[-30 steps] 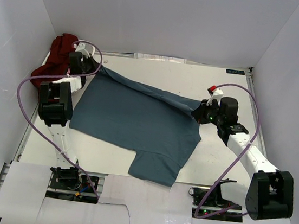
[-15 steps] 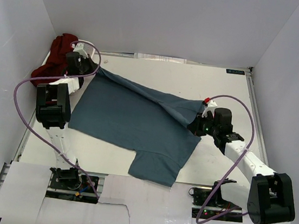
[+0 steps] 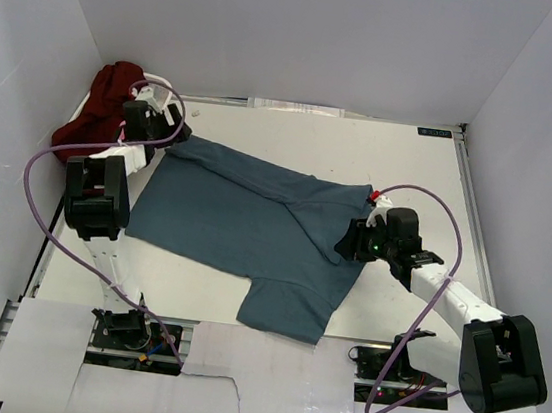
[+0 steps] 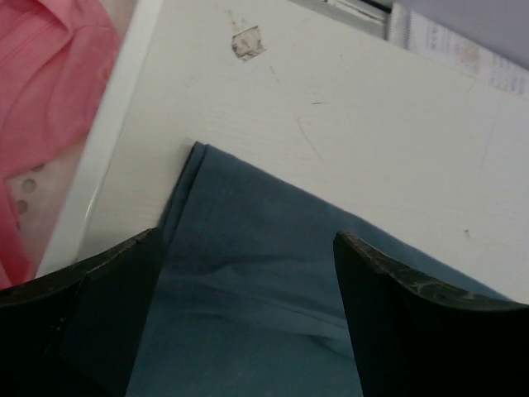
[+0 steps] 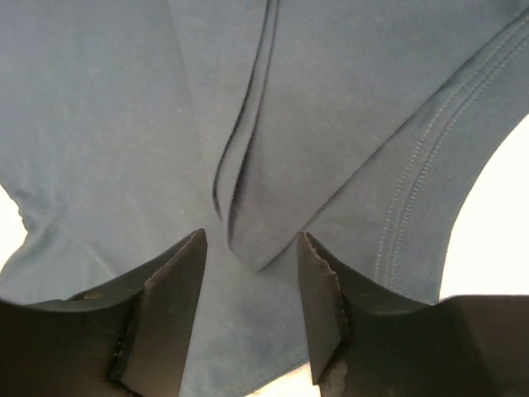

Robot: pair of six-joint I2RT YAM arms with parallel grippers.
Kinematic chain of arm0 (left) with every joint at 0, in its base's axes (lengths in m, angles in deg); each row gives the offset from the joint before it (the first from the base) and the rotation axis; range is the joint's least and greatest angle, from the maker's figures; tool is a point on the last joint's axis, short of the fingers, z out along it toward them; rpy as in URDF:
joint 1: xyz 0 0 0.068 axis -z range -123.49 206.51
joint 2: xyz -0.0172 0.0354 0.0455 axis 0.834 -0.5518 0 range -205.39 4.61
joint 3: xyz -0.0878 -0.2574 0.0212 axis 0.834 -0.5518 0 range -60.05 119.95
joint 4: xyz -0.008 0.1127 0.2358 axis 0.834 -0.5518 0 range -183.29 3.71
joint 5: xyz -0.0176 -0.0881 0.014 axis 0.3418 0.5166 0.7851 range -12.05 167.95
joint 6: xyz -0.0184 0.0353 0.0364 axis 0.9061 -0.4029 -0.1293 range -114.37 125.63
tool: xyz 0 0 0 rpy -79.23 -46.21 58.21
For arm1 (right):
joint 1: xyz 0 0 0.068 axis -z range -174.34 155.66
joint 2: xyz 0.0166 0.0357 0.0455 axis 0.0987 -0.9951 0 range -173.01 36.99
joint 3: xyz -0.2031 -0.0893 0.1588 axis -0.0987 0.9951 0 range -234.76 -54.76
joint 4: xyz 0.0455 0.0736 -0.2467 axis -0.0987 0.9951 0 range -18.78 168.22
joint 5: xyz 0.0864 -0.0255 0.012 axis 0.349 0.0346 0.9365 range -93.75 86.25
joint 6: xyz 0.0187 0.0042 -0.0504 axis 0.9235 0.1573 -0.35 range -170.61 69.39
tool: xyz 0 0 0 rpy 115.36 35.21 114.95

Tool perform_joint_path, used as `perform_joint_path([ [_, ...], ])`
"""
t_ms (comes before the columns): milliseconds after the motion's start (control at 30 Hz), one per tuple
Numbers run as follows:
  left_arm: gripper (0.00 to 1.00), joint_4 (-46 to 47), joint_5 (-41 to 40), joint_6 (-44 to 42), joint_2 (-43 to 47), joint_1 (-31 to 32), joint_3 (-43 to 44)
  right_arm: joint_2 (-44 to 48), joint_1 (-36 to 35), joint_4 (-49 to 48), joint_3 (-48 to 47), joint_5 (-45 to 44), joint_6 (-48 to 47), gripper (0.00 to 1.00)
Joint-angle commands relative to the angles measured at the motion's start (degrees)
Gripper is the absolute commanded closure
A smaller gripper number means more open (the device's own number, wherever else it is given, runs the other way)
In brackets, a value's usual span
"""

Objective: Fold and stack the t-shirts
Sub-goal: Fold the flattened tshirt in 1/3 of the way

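Straddling teal t-shirt [image 3: 243, 225] — left claw [image 4: 246, 240], right claw [image 5: 250, 241] parted.

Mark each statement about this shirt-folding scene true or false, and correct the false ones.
1. The teal-blue shirt lies on the table. True.
2. The maroon shirt is stacked on the teal-blue shirt. False: it sits bunched at the far left corner, apart from it.
3. The right tool is over teal-blue cloth. True.
4. The left tool is shut. False: its jaws stand wide apart over the cloth.
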Motion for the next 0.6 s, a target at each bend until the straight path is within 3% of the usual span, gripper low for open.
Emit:
perform_joint_path([
  [0, 0.02, -1.8, -7.7, -0.8, 6.0, -1.0, -1.8, 0.0, -0.6, -0.2, -1.5, -2.1, 0.6, 0.44],
  [200, 0.02, 3.8, -9.3, -0.7, 11.4, -0.9, -5.3, -0.2, -0.5, 0.9, -5.8, -10.3, 1.1, 0.43],
  [467, 0.02, 3.0, 6.3, -3.7, 6.6, 2.1, 1.3, -12.1, -0.2, 4.0, -19.3, -13.3, 3.0, 0.43],
  [567, 0.04, 0.3, 9.3, -4.4, 2.6, 3.6, 4.8, -17.6, -0.1, 5.2, -24.6, -13.3, 4.1, 0.49],
])
